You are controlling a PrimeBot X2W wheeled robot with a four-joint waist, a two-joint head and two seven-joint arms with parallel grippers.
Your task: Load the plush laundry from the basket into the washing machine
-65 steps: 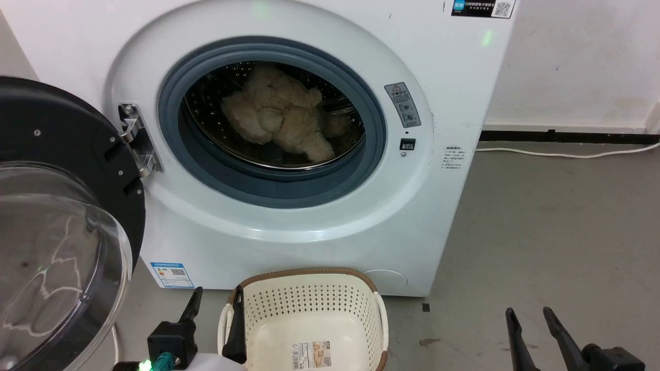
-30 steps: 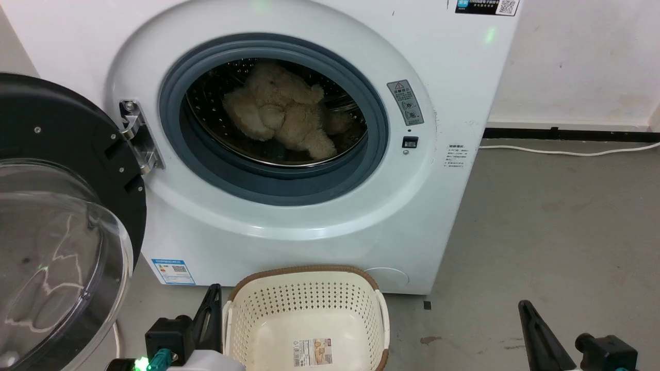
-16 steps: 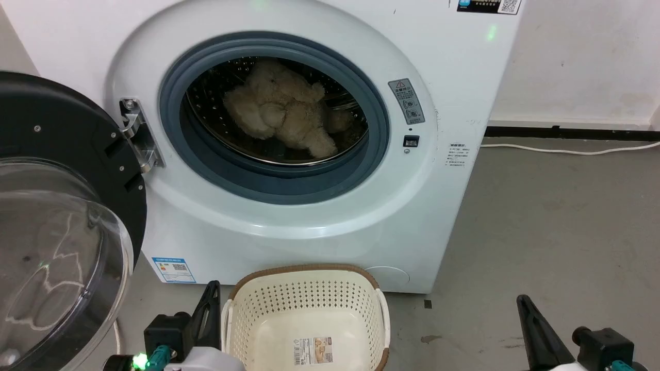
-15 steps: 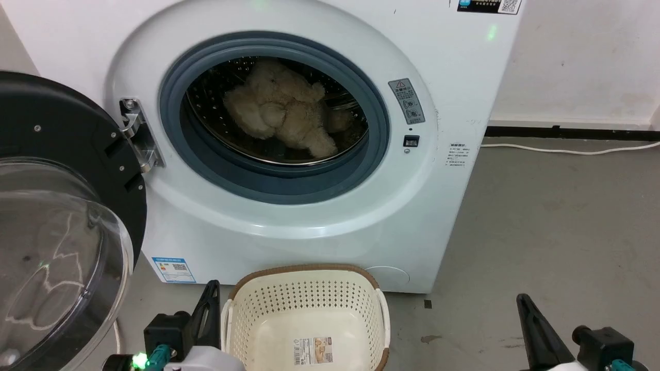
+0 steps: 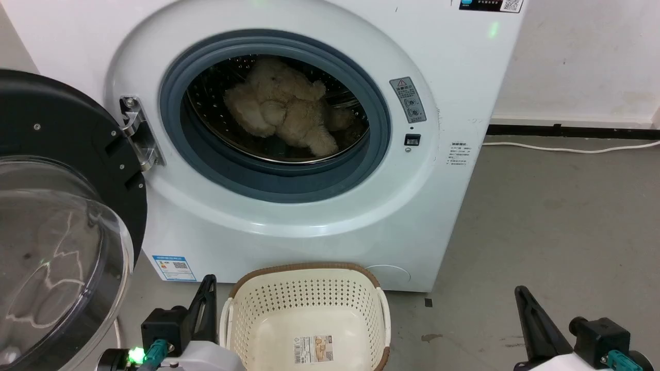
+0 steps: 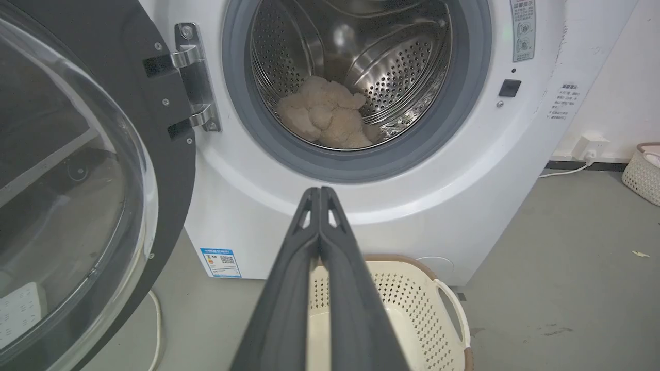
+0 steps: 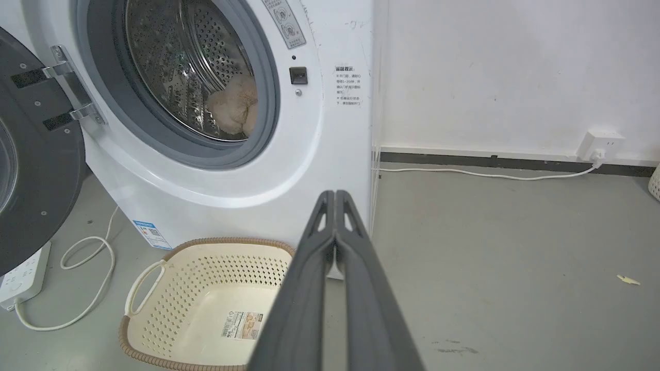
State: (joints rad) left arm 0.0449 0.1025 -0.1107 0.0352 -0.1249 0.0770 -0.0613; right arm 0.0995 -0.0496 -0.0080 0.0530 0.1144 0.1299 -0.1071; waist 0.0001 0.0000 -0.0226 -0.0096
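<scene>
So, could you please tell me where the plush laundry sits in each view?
Head view: plush laundry upper centre, inside the drum.
Left wrist view: plush laundry upper centre, low in the drum.
Right wrist view: plush laundry upper left, partly hidden by the grey gasket.
Shared landmark: the silver door hinge, left of the gasket in all three.

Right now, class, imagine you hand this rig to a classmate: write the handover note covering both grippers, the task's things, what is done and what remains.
Left gripper: shut, holding nothing, low by the basket's left side.
Right gripper: shut, holding nothing, above the floor to the right of the basket.
Plush laundry: lying inside the washing machine.
Basket: on the floor in front of the washer, with just its paper label inside.
Done: loading looks complete.
Left: nothing to load; the door stands open, should closing be wanted.
</scene>
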